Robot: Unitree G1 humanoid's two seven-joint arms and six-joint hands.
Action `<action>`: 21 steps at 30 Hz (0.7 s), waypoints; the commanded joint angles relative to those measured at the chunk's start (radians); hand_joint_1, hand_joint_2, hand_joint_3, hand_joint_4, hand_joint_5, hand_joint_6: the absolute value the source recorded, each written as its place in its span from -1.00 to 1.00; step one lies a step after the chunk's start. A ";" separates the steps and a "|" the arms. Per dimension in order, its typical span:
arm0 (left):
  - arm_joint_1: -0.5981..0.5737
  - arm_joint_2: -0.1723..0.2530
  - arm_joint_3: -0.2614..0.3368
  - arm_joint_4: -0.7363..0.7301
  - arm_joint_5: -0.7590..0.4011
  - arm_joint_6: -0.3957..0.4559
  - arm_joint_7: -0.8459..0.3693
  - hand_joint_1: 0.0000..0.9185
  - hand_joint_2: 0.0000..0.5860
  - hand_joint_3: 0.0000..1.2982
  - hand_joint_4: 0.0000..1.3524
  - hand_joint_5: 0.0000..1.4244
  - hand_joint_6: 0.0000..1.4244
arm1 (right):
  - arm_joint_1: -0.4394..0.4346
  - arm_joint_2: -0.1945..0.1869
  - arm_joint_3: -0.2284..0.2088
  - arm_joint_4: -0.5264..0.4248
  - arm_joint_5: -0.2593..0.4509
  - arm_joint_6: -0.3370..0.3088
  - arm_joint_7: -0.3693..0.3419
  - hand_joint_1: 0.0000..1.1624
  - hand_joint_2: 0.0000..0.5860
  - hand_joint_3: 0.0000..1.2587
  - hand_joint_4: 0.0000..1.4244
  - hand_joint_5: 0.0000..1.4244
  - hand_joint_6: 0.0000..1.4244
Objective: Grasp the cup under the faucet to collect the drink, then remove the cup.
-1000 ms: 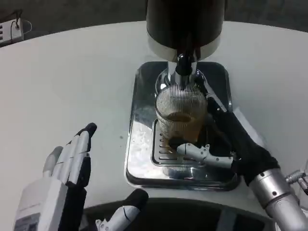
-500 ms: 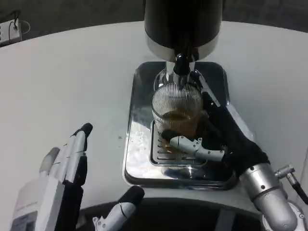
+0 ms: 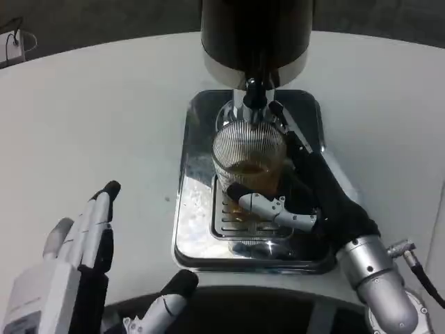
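A ribbed clear glass cup point(image 3: 248, 156) holding amber drink stands on the drip grate point(image 3: 233, 221) of a steel tray point(image 3: 198, 167), right under the black faucet point(image 3: 254, 92) of the dark dispenser point(image 3: 256, 35). My right hand point(image 3: 309, 191) wraps the cup from the right: its thumb crosses the cup's near side and its fingers run behind it. At the lower left my left hand point(image 3: 80, 257) hovers over the table, fingers straight and apart, holding nothing.
The white table point(image 3: 104, 125) spreads wide to the left and behind the tray. A white power strip point(image 3: 10, 45) lies at the far left corner. The table's dark front edge point(image 3: 229, 306) curves just below the tray.
The whole picture has shifted left and down a little, so the camera moved. My right hand keeps its hold on the cup under the faucet; the left hand shows no move of its own.
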 commanded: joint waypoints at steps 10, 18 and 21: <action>0.014 -0.012 -0.008 -0.022 0.015 0.016 -0.016 -1.00 -0.47 -1.00 -1.00 -0.91 -1.00 | 0.027 0.034 0.016 -0.030 0.007 0.003 0.005 0.29 -0.36 -0.95 -0.83 -0.71 -0.56; 0.029 -0.018 -0.009 -0.033 0.018 0.014 -0.013 -1.00 -0.47 -1.00 -1.00 -0.90 -1.00 | 0.042 0.039 0.005 -0.070 0.008 0.000 -0.007 0.30 -0.36 -0.94 -0.83 -0.71 -0.55; 0.033 -0.020 -0.009 -0.038 0.021 0.013 -0.012 -1.00 -0.47 -1.00 -1.00 -0.90 -1.00 | 0.041 0.040 0.004 -0.075 0.005 0.005 -0.006 0.31 -0.36 -0.94 -0.83 -0.71 -0.55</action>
